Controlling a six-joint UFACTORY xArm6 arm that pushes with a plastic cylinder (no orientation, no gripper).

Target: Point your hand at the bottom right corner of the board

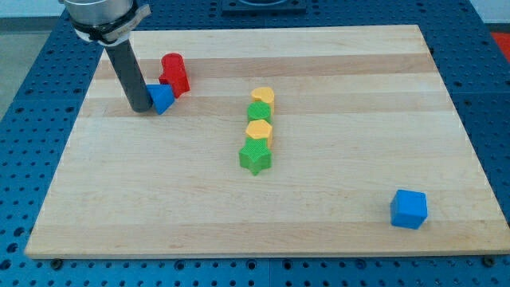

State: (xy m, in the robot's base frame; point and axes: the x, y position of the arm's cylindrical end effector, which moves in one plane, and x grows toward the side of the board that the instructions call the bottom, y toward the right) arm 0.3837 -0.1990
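Note:
My tip [141, 108] rests on the wooden board [335, 207] near its upper left. It touches the left side of a small blue triangular block [162, 99]. A red block [174, 74] stands just above and right of that blue block. The board's bottom right corner [505, 253] lies far from the tip, across the view. A blue cube [409, 209] sits near that corner, a little up and to its left.
A column of blocks stands mid-board: a yellow heart [263, 98], a green block [259, 112], a yellow block [259, 131] and a green star [255, 157], top to bottom. A blue perforated table [32, 96] surrounds the board.

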